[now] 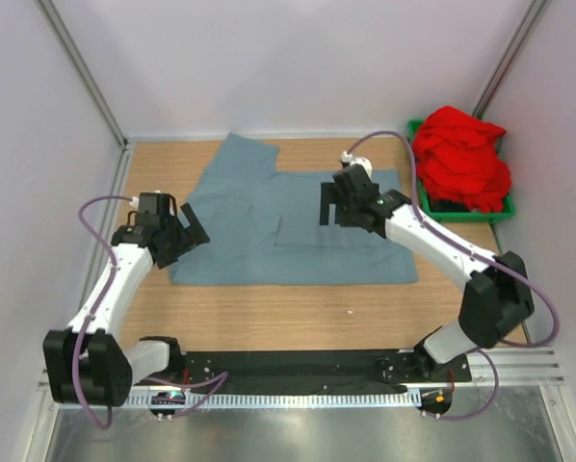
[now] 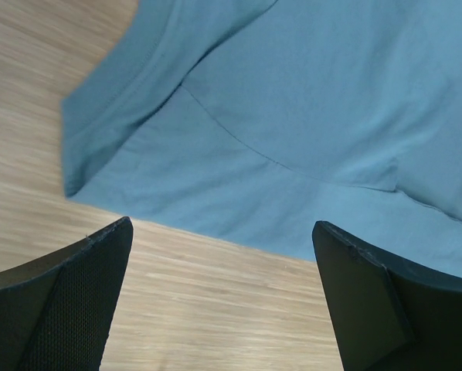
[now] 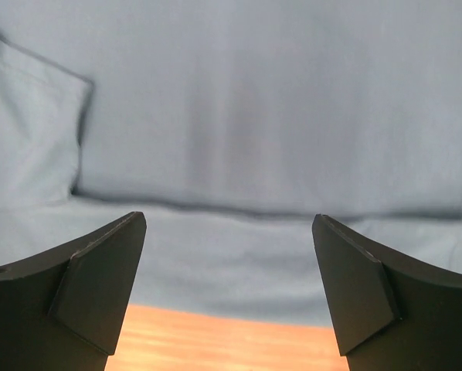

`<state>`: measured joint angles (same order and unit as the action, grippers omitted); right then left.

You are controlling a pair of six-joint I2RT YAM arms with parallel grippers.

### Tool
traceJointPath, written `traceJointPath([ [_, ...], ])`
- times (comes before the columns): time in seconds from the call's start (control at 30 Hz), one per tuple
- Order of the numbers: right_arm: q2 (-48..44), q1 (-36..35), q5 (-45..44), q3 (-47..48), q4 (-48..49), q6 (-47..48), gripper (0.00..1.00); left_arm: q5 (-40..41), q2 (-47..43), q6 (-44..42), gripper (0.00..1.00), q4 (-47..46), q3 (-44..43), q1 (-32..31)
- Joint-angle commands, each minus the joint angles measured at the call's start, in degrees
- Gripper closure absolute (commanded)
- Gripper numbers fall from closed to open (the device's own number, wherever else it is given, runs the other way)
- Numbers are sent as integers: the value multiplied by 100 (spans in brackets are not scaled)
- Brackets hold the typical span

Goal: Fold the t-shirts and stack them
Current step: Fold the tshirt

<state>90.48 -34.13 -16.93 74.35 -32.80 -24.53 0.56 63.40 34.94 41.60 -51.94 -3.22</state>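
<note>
The grey-blue t-shirt (image 1: 288,241) lies flat on the wooden table (image 1: 269,318), partly folded, with one sleeve reaching toward the back left. The red t-shirt (image 1: 461,159) is heaped in a green bin (image 1: 505,204) at the back right. My left gripper (image 1: 187,241) hovers open at the grey-blue shirt's left edge, holding nothing. In the left wrist view the shirt (image 2: 293,116) fills the top and bare wood (image 2: 215,309) shows between the fingers of the gripper (image 2: 222,224). My right gripper (image 1: 334,214) is open above the shirt's right half. Its wrist view shows the gripper (image 3: 229,216) empty over a fold in the cloth (image 3: 254,116).
Metal frame posts (image 1: 81,72) rise at the back corners, with white walls behind. A black rail (image 1: 298,366) at the near edge carries both arm bases. A strip of bare wood runs between the shirt's near edge and the rail.
</note>
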Motion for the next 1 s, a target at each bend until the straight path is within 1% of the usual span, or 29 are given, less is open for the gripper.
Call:
traceJointPath([
  [0.0, -528, 187, 532, -1225, 484, -552, 4, -486, 567, 540, 1, -943, 228, -134],
  [0.13, -970, 310, 515, -1958, 502, -666, 4, -416, 1366, 760, 2, -1426, 351, -258],
  [0.2, -1049, 389, 454, -2256, 494, -728, 4, -433, 1543, 804, 2, -1541, 430, -284],
  [0.37, -927, 495, 673, -2854, 818, -833, 4, -267, 2096, 769, 2, -1664, 553, -407],
  [0.47, -839, 495, 778, -3109, 915, -965, 4, -188, 2229, 795, 3, -1664, 711, -407],
  [0.67, -961, 486, 831, -3742, 915, -1378, 4, -126, 2081, 1032, 4, -1761, 1238, -477],
  [0.8, -1128, 460, 1042, -4103, 915, -1651, 4, -91, 1607, 1252, 4, -1744, 1669, -679],
  [0.87, -1260, 407, 1086, -4313, 880, -1808, 4, 58, 1396, 1428, 4, -1700, 1923, -819],
  [0.97, -1681, 302, 1113, -4559, 740, -2054, 4, 198, 886, 1700, 4, -1472, 2205, -1083],
])
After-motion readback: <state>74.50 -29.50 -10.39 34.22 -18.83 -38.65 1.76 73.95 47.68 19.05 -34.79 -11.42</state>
